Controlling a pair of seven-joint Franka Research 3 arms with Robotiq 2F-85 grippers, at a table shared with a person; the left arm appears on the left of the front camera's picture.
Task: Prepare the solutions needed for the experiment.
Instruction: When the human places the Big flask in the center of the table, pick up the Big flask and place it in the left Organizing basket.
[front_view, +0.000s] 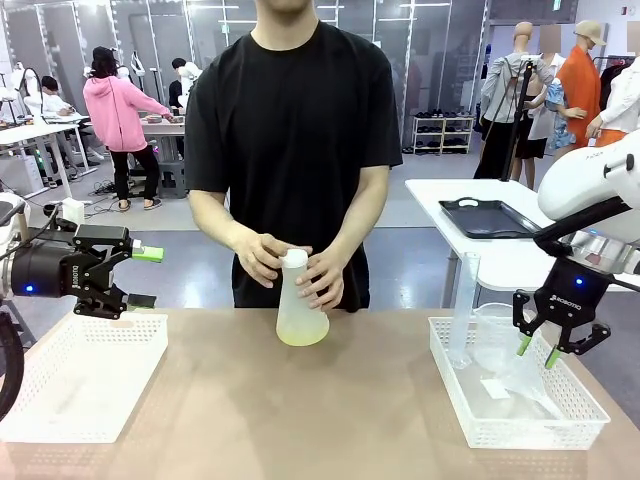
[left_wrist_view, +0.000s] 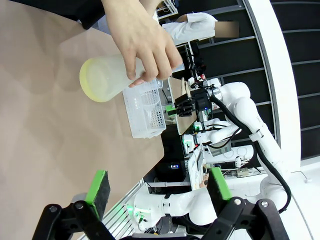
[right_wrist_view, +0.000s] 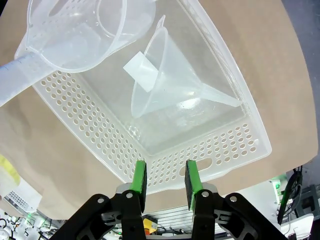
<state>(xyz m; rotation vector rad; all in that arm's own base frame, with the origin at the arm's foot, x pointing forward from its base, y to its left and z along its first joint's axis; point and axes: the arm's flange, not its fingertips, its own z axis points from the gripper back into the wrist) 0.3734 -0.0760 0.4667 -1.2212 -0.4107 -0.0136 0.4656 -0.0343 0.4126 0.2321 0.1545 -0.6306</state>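
Observation:
A translucent whitish conical flask (front_view: 301, 300) stands at the table's far middle, with a shallow layer of pale yellow solution (front_view: 302, 330) in its base. The person's two hands (front_view: 258, 258) wrap around its neck. In the left wrist view the flask (left_wrist_view: 102, 77) only looks sideways under the person's hand (left_wrist_view: 142, 42). My left gripper (front_view: 145, 277) hovers open over the left basket, pointing toward the flask, its green pads (left_wrist_view: 98, 190) wide apart. My right gripper (front_view: 537, 352) hangs over the right basket, jaws narrowly apart and holding nothing, as its own wrist view (right_wrist_view: 166, 180) shows.
An empty white perforated basket (front_view: 60, 400) sits at the front left. The right basket (front_view: 520, 435) holds a tall graduated cylinder (front_view: 463, 310), a clear beaker (right_wrist_view: 85, 30) and a clear funnel (right_wrist_view: 170, 85). A white side table with a black tray (front_view: 490, 217) stands behind.

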